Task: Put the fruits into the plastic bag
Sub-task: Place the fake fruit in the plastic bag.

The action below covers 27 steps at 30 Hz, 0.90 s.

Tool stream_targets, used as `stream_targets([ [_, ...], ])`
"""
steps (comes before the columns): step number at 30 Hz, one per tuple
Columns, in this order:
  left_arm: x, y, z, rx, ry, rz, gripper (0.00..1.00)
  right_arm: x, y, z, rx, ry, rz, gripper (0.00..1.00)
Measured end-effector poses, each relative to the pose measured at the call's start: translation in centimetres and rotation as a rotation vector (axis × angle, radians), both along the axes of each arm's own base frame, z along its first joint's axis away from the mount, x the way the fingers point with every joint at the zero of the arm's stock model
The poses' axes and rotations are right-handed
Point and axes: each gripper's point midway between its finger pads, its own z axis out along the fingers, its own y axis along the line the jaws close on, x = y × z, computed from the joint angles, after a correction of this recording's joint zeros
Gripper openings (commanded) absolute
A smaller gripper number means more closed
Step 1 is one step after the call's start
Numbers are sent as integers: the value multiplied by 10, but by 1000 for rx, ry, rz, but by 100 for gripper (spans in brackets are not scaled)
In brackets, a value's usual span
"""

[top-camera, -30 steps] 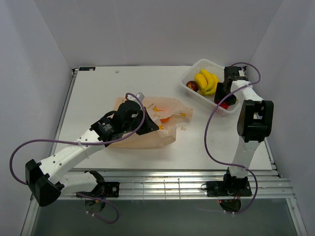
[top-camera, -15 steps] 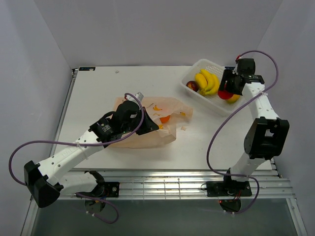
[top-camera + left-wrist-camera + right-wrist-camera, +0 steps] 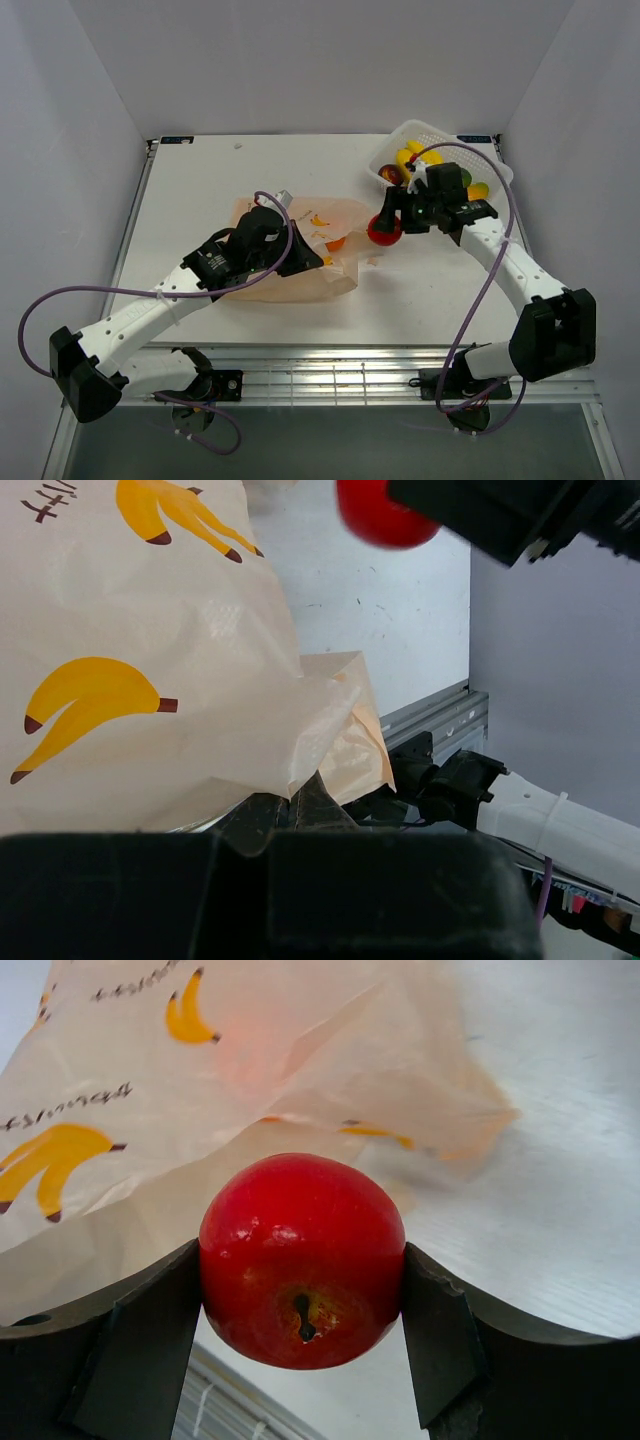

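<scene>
My right gripper (image 3: 386,226) is shut on a glossy red apple (image 3: 383,231), a finger pressed to each side of it (image 3: 300,1260). It hangs just off the right edge of the peach plastic bag (image 3: 300,275), whose banana print shows in the upper left of the right wrist view (image 3: 150,1070). My left gripper (image 3: 298,256) is shut on a fold of the bag's edge (image 3: 300,780) and holds it up. An orange (image 3: 335,242) shows through the bag. In the basket lie a yellow banana bunch (image 3: 408,160), a dark-red piece (image 3: 392,176) and a yellow-green piece (image 3: 480,190).
The white lattice basket (image 3: 430,124) stands at the table's back right corner, partly behind my right arm. White walls close in the table on three sides. A metal rail runs along the near edge (image 3: 350,375).
My right gripper has lifted the red apple out of the basket and carried it left and nearer, to the bag's right edge. The left arm and the bag have stayed put.
</scene>
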Motion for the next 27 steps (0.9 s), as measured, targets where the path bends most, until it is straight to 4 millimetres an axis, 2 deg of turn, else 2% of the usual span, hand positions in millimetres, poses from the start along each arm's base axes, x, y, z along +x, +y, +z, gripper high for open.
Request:
stream_targets([
  [3, -2, -1, -2, -5, 7, -11, 0, -24, 43, -16, 33, 60, 119, 26],
  [6, -4, -2, -5, -4, 16, -18, 0, -32, 75, -32, 41, 96, 187, 25],
  [11, -7, 0, -5, -15, 21, -19, 0, -50, 120, -62, 49, 174, 276, 25],
  [15, -10, 1, -4, -32, 21, -18, 0, -59, 149, -67, 82, 193, 310, 28],
  [18, -11, 2, -3, -45, 18, -14, 0, -54, 170, -59, 159, 179, 299, 43],
  [19, -11, 1, -3, -48, 18, -13, 0, -51, 177, -56, 187, 173, 293, 54],
  [20, -11, 1, -2, -51, 18, -12, 0, -48, 184, -55, 211, 167, 286, 62],
  [21, -11, 1, -2, -54, 17, -11, 0, -45, 192, -55, 235, 164, 280, 79],
  [22, -10, 1, -2, -55, 17, -11, 0, -46, 197, -56, 243, 169, 281, 90],
  [23, -10, 1, -2, -56, 17, -10, 0, -47, 202, -58, 249, 177, 282, 94],
  [24, -10, 1, -1, -56, 16, -10, 0, -48, 207, -60, 253, 183, 284, 90],
  [27, -10, 0, -1, -58, 13, -8, 0, -52, 212, -65, 247, 198, 289, 90],
])
